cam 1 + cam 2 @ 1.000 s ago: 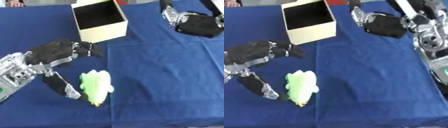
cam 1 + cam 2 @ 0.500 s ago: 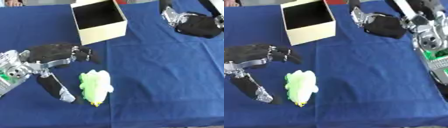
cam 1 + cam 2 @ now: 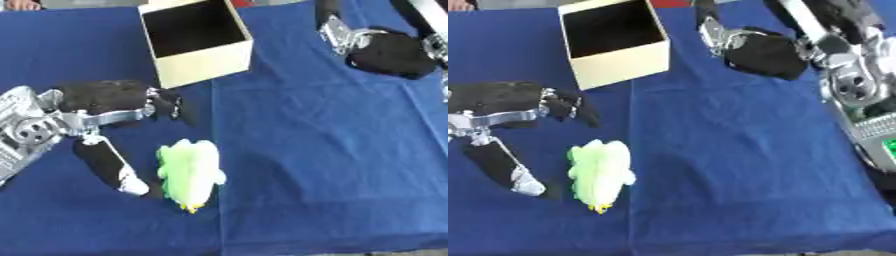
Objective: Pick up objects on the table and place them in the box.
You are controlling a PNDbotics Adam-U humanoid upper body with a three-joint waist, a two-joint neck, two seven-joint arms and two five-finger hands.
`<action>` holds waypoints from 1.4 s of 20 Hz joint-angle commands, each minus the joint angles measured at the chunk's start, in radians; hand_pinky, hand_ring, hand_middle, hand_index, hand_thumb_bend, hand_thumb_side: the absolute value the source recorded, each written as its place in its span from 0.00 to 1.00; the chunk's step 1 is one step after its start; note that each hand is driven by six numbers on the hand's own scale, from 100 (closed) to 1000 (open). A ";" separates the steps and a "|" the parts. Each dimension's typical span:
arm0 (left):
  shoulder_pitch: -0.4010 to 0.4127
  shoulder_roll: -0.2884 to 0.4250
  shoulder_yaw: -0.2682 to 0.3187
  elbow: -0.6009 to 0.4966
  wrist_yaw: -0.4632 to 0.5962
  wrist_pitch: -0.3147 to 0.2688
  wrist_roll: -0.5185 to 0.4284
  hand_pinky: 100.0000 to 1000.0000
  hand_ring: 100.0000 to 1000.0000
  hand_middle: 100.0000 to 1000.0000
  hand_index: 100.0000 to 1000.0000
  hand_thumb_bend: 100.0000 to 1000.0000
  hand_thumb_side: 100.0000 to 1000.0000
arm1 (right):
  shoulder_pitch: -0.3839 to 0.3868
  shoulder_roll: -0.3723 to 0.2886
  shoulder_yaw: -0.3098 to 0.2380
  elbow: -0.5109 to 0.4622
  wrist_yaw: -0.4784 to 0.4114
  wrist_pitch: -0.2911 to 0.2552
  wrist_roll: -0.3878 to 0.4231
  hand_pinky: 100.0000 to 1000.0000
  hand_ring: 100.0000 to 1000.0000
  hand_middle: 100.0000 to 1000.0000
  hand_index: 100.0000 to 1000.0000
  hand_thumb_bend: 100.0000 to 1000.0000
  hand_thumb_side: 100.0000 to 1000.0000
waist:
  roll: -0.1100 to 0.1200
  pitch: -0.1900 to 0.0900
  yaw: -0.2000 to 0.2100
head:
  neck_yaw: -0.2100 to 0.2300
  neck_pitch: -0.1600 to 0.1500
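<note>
Blue cloth [image 3: 332, 150] covers the table, and the robot's left hand [image 3: 105, 97] hangs low over its left part, the palm turned down, the fingers [image 3: 171, 102] bent a little and spread wide from the thumb [image 3: 109, 165], with nothing in its hold. Just beyond the thumb's tip, toward the robot's right, lies a green and white plush toy [image 3: 188, 172] with a small yellow end at its near tip; it lies in the gap below the fingers, and whether the thumb touches it cannot be told. Past the fingers, farther from the robot, stands an open cream cardboard box [image 3: 197, 42] with a dark inside. The right hand [image 3: 763, 52] hovers well apart at the far right, its fingers curled under, holding nothing.
</note>
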 commanded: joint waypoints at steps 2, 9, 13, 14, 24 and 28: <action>-0.017 -0.007 0.028 0.010 -0.005 0.018 -0.072 0.61 0.77 0.81 0.86 0.64 0.26 | -0.007 -0.006 -0.014 -0.015 -0.005 0.000 -0.006 0.92 0.90 0.82 0.91 0.00 0.71 | 0.000 -0.012 -0.001 | -0.003 -0.004; -0.012 -0.030 0.036 0.027 -0.036 0.026 -0.130 0.63 0.78 0.81 0.87 0.67 0.27 | -0.005 -0.003 -0.016 -0.015 -0.007 -0.004 -0.009 0.92 0.90 0.81 0.90 0.00 0.70 | 0.000 -0.010 -0.002 | -0.004 -0.005; -0.002 -0.052 0.029 0.054 -0.088 0.028 -0.114 0.63 0.79 0.81 0.87 0.64 0.28 | -0.004 0.002 -0.018 -0.015 -0.008 -0.008 -0.011 0.92 0.90 0.81 0.90 0.00 0.70 | 0.000 -0.009 -0.003 | -0.004 -0.010; 0.000 -0.059 0.028 0.059 -0.102 0.029 -0.104 0.63 0.79 0.81 0.86 0.63 0.30 | -0.003 0.002 -0.019 -0.015 -0.008 -0.008 -0.011 0.92 0.90 0.81 0.90 0.00 0.70 | -0.001 -0.009 -0.003 | -0.005 -0.011; 0.027 -0.126 0.009 0.086 -0.199 0.053 -0.001 0.62 0.78 0.80 0.86 0.63 0.33 | 0.004 0.005 -0.024 -0.015 -0.007 -0.013 -0.008 0.92 0.90 0.81 0.90 0.00 0.69 | -0.001 -0.009 -0.005 | -0.003 -0.013; 0.024 -0.130 -0.008 0.100 -0.183 0.042 -0.016 0.62 0.77 0.80 0.86 0.61 0.33 | 0.006 0.007 -0.025 -0.015 -0.009 -0.012 -0.013 0.92 0.90 0.81 0.90 0.00 0.69 | 0.000 -0.007 -0.007 | -0.004 -0.013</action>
